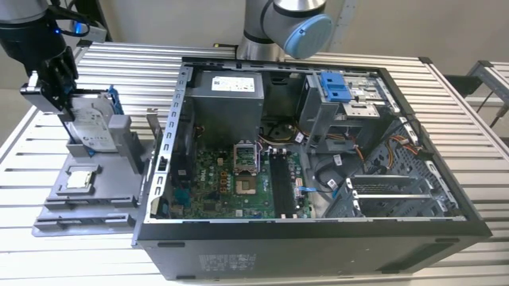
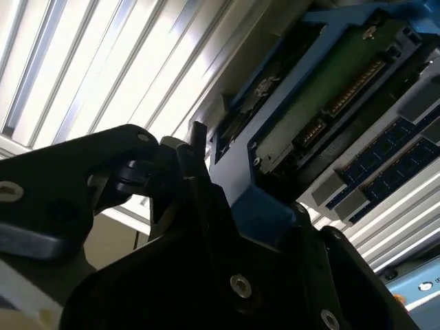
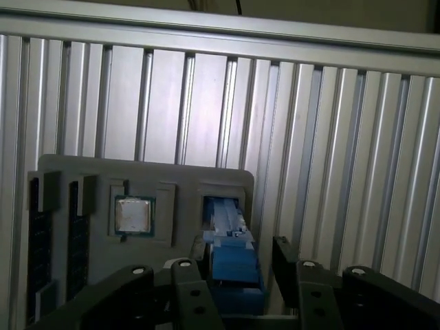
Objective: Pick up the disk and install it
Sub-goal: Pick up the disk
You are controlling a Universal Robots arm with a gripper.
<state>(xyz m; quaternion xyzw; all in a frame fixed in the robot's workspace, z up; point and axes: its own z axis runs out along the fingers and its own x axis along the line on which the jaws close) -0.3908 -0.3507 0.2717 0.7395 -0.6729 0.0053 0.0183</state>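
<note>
- At the upper left of the exterior view, the gripper (image 1: 59,100) hung over the disk (image 1: 89,125). The disk stood on edge, leaning a little, in a slot of the grey holder (image 1: 95,199) on the slatted table (image 1: 445,95). A small square chip (image 1: 80,177) sat in the holder just below the disk. The open computer case (image 1: 318,241) filled the middle of the frame and the exterior view's right, well apart from the disk. Its blue latch (image 1: 338,86) was near the upper middle.
- Mid-frame in the second wrist view, the gripper (image 2: 254,189) sat astride the blue-railed edge of the disk (image 2: 323,89), whose green circuit board faced the camera. I could not tell whether the gripper was clamped on the rail or only straddling it.
- Mid-frame in the first wrist view, the gripper (image 3: 237,254) bracketed the blue rail of the disk (image 3: 223,213). The far end of the disk went down into the slot of the holder (image 3: 75,172), so it was not yet out. The chip (image 3: 134,215) lay in its pocket just beside that slot.
- Risks, as I judged them:
  - Any hold there was on a thin plastic rail, so a weak or off-centre grip could let the disk slip or twist.
  - Because the disk leaned in its slot, a pull out of line with it could jam it against the holder's posts. That could drag the whole holder and jolt the chip.
</note>
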